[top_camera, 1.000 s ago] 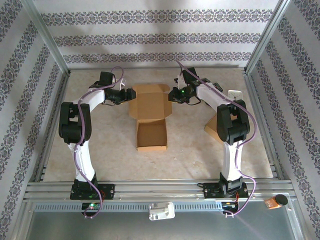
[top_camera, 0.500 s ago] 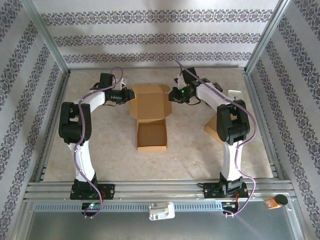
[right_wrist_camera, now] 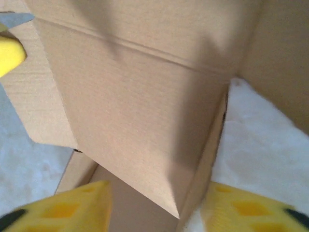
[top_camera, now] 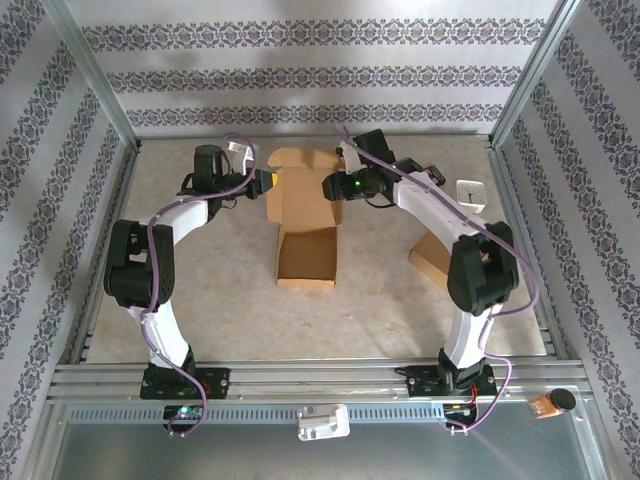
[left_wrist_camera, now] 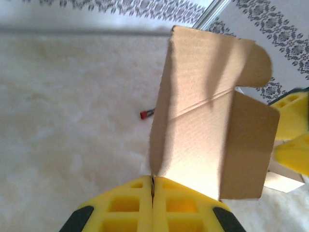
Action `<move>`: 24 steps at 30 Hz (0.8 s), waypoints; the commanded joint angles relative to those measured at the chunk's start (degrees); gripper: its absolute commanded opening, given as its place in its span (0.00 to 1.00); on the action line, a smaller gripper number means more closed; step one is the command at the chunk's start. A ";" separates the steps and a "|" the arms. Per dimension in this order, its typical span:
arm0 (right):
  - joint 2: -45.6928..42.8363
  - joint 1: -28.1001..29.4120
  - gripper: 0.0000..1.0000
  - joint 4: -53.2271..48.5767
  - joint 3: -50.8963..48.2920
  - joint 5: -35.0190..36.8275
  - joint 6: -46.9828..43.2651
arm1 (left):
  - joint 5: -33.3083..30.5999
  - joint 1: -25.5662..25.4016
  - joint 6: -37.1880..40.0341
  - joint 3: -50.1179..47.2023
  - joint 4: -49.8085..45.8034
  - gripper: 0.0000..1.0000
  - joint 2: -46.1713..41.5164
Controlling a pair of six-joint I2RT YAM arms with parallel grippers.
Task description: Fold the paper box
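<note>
A: Box, where?
B: The box [top_camera: 306, 258] is mid-table, a bit toward the far wall. Its tray part lies flat on the table [top_camera: 220, 300], open side up. The lid [top_camera: 300, 180] is tipped up off the surface at the tray's far edge, between the two grippers.
A: Left gripper?
B: The left gripper [top_camera: 263, 182] is at the lid's left edge. In the left wrist view its yellow pads [left_wrist_camera: 120, 208] are pressed together, and the cardboard edge runs into the seam between them. It's clamped on the lid.
A: Right one?
B: The right gripper [top_camera: 331, 186] is at the lid's right side. In the right wrist view its fingers [right_wrist_camera: 72, 210] are wide apart with a cardboard panel standing in the gap. Jaws spread, nothing gripped. Can't tell if either finger touches the panel.
A: Lid shape?
B: A crease runs across it, and the corners are rounded.
A: Other stuff?
B: A small red-tipped bit [left_wrist_camera: 147, 114] lies on the table near the lid's edge. Another cardboard piece [top_camera: 428, 250] sits by the right arm [top_camera: 470, 270], partly hidden by it. There's a white square thing [top_camera: 470, 190] toward the far right corner.
</note>
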 commanded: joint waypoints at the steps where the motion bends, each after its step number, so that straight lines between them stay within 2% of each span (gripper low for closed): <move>1: -7.91 -0.65 0.69 4.00 -2.05 10.53 -11.51 | 2.77 -0.62 3.99 -2.29 12.97 0.00 -0.23; 3: -9.93 -1.23 0.77 4.88 -2.30 10.76 -18.20 | 3.68 -0.58 4.38 -3.22 16.00 0.00 -0.51; 6: -10.32 -1.39 0.81 4.15 -0.28 9.15 -30.12 | 4.94 -0.67 6.28 -3.73 17.14 0.00 -1.23; 8: -9.61 -0.84 0.82 1.88 1.30 4.13 -41.55 | 5.41 -0.68 8.52 -4.03 16.49 0.00 -1.94; 9: -9.27 -0.25 0.82 0.20 1.96 1.98 -50.13 | 5.44 -0.76 9.87 -4.31 16.03 0.00 -2.38; 12: -7.35 1.42 0.85 -2.80 3.83 1.49 -67.09 | 4.78 -0.93 14.08 -4.95 13.23 0.00 -3.90; 17: 3.47 1.28 0.84 -20.06 22.94 0.50 -69.22 | 3.72 -1.77 20.96 -6.04 8.66 0.00 -6.42; 22: 10.36 2.48 0.77 -24.44 31.49 -0.08 -67.21 | 3.42 -2.39 23.17 -6.80 7.95 0.00 -7.71; 24: 12.33 2.41 0.69 -25.78 33.71 -1.77 -65.55 | 3.30 -2.41 23.07 -6.87 8.40 0.00 -7.72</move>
